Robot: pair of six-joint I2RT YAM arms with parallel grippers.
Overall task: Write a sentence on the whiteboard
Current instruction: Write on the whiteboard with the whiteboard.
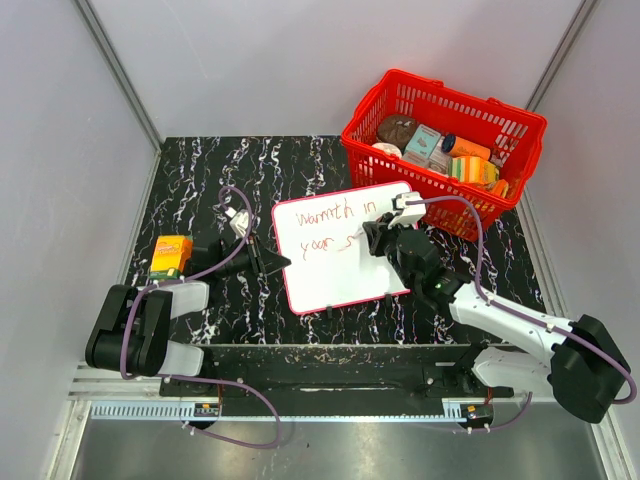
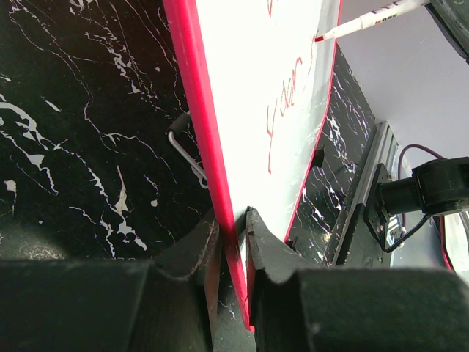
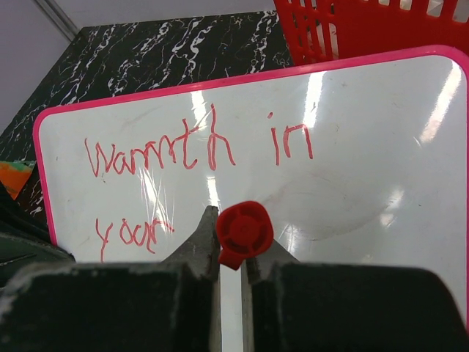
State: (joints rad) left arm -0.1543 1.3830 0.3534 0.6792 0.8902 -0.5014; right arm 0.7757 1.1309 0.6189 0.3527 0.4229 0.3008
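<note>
Clamping left jaws hold the whiteboard by its left edge; right jaws grasp the marker.

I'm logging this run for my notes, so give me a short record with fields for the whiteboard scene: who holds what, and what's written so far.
left gripper: shut on the red frame of the whiteboard, at its left edge
right gripper: shut on a red marker, tip at or just off the board
sentence: "warmth in" above, "your" below, with a further stroke begun
elsewhere: red basket of groceries beyond the board; orange box by the left arm
</note>
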